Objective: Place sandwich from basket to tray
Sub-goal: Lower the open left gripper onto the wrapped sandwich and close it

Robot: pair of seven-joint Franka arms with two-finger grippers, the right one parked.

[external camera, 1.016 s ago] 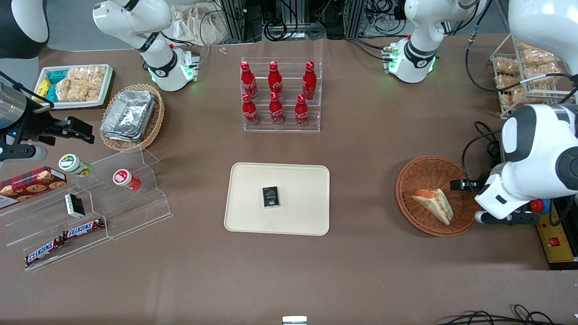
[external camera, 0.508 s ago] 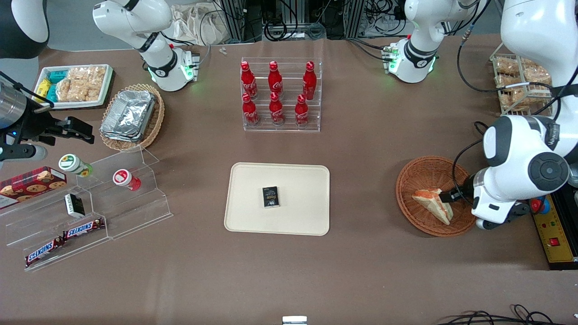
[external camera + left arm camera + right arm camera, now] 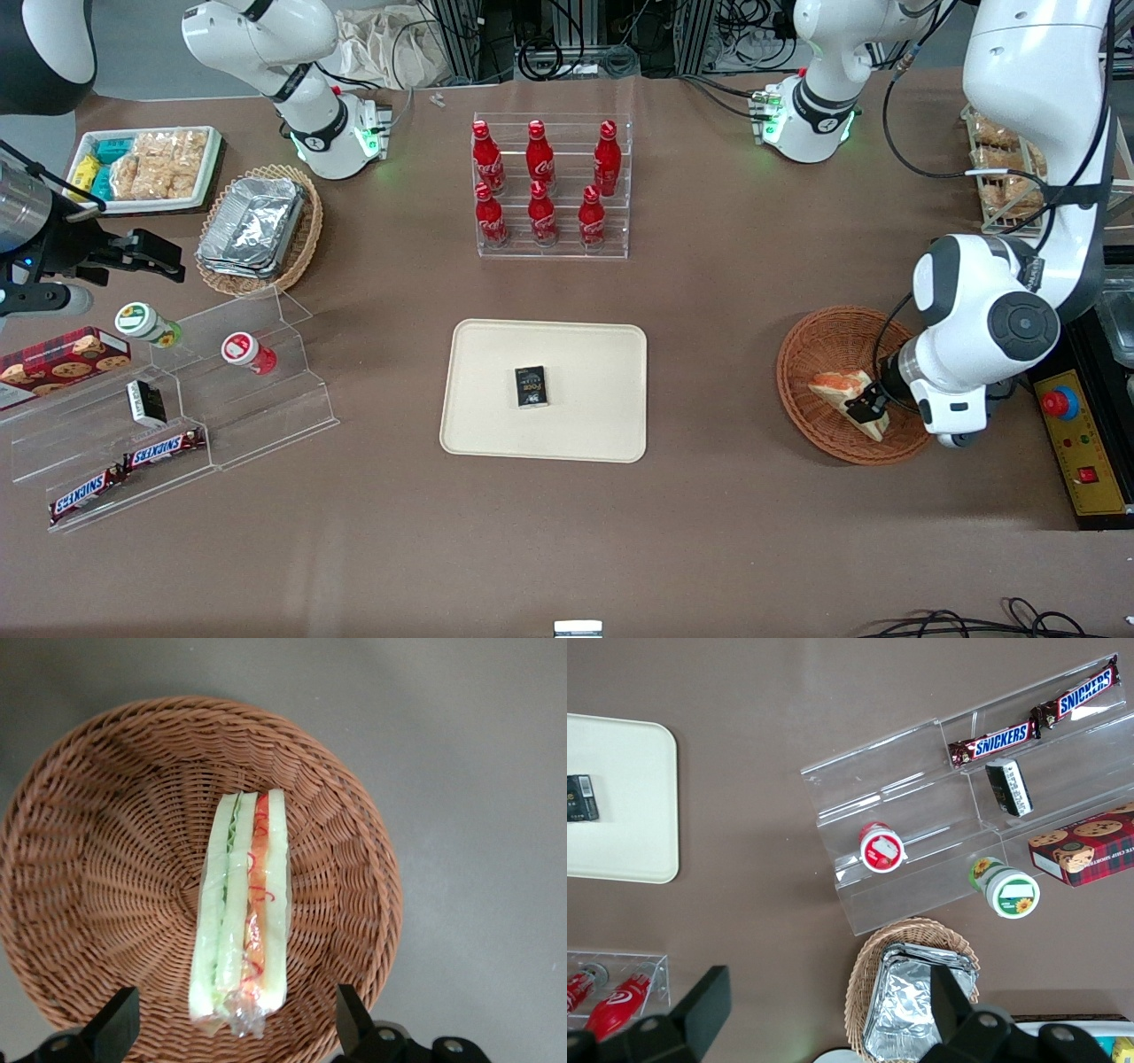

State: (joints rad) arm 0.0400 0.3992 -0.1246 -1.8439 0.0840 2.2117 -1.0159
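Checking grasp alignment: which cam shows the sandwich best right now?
Left wrist view. The sandwich lies edge-up in the basket, layers clear, with the open gripper straddling its end. Front view shows the sandwich small, partly covered by the gripper. Right wrist view misses it, showing the snack stand and part of the tray.

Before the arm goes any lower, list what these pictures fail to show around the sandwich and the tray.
- Sandwich: in the front view, the gripper covers part of it; the underside is hidden in both views.
- Basket: in the left wrist view, the rim nearest the open jaws is cut off by the picture's edge.
- Dark packet on the tray: its label is too small to read.
- Tray in the right wrist view: only one end shows.
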